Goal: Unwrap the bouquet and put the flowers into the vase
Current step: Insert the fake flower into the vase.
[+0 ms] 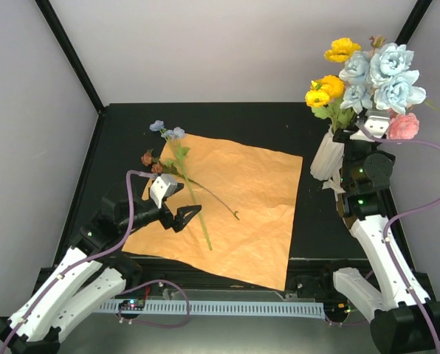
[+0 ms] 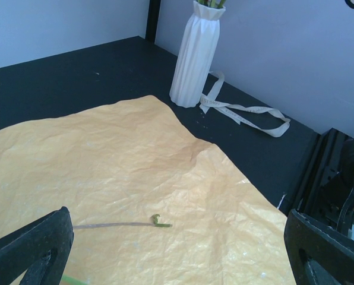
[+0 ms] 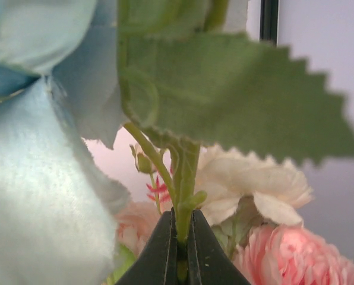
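With my right end effector pinched on a thin stem, I judge the flowers at the vase light but floppy, best gripped mid-stem; my left end effector hangs wide open, empty, above the paper.

Paper sheet flat on mid worktop, two loose stems lying on its left part, heads toward the far-left corner; vase standing just off the sheet's far-right corner, ribbon on the worktop beside its foot, bunch of flowers above its mouth.
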### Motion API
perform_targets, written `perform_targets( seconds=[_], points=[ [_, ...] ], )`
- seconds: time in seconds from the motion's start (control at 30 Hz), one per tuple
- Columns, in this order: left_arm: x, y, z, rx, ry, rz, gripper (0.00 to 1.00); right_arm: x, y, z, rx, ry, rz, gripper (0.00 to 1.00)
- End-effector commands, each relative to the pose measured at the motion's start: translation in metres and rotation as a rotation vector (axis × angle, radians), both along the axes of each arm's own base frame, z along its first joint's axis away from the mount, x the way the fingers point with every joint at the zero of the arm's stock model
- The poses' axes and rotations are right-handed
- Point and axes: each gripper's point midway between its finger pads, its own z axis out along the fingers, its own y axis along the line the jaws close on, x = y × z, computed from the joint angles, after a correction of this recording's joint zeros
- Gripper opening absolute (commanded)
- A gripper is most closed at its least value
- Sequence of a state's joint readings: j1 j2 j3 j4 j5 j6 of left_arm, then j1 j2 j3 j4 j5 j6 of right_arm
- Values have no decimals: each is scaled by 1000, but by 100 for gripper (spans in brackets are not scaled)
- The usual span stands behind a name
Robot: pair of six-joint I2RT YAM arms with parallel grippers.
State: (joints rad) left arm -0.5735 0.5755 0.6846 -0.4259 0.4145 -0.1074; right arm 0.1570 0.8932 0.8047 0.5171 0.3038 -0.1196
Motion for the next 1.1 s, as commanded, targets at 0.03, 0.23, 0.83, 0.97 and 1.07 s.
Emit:
perform_targets(
  seconds=[0.03, 0.23, 0.83, 0.97, 1.07],
  points=[
    [-1, 0, 3, 1, -17, -4, 99, 9, -2, -16, 30, 17, 19, 1],
    [0, -1, 2, 3, -15, -3, 99, 23, -9, -56, 55, 110, 6, 1],
    [0, 0, 2, 4, -16, 0, 99, 61, -14, -138, 77, 308, 5, 1],
    [1, 0, 1, 4, -16, 1, 99, 64, -17, -151, 83, 334, -1, 1],
    [1, 0, 2, 5, -16, 0, 99, 66, -17, -157, 88, 350, 1, 2]
  ],
)
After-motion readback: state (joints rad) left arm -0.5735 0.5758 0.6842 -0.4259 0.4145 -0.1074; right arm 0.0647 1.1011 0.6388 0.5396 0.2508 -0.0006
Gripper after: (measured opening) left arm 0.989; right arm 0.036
